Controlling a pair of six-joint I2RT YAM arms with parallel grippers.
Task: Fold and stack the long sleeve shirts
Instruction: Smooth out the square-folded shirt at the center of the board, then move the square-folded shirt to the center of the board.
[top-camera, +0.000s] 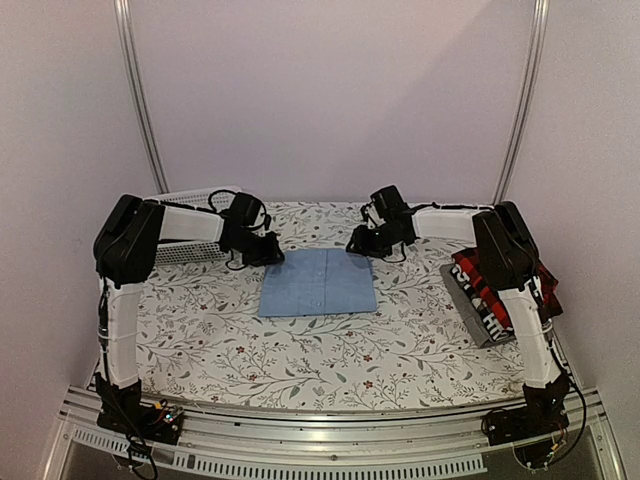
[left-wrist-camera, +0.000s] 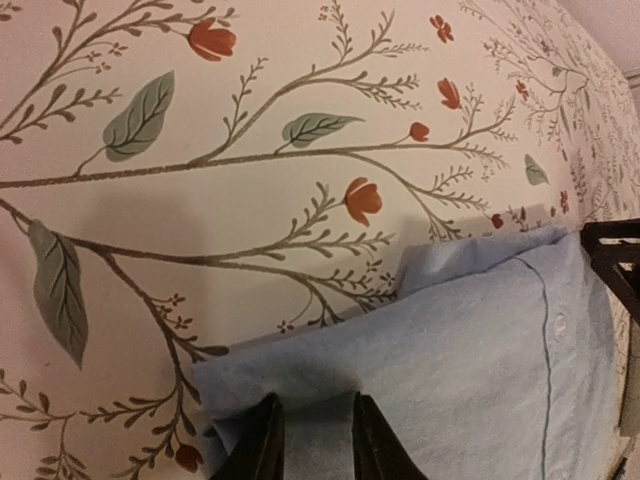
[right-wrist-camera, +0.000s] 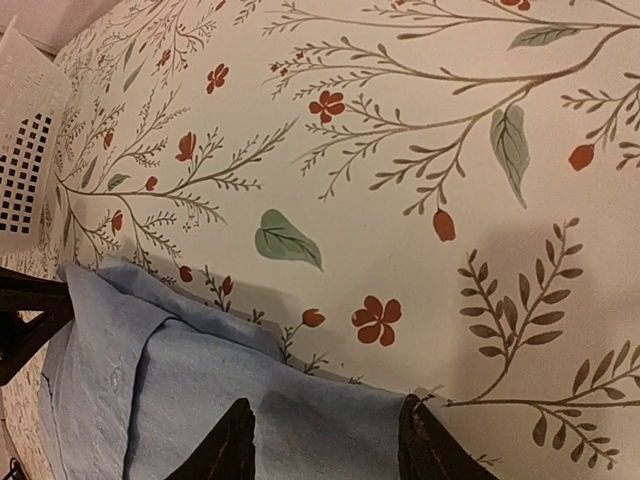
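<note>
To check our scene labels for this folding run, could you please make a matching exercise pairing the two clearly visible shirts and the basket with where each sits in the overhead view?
Things:
1. light blue shirt
2. plaid shirt
3. white basket

Places:
A. far left corner, behind the left arm
B. right edge, beside the right arm
C. middle, folded flat

Pairs: 1-C, 2-B, 3-A
</note>
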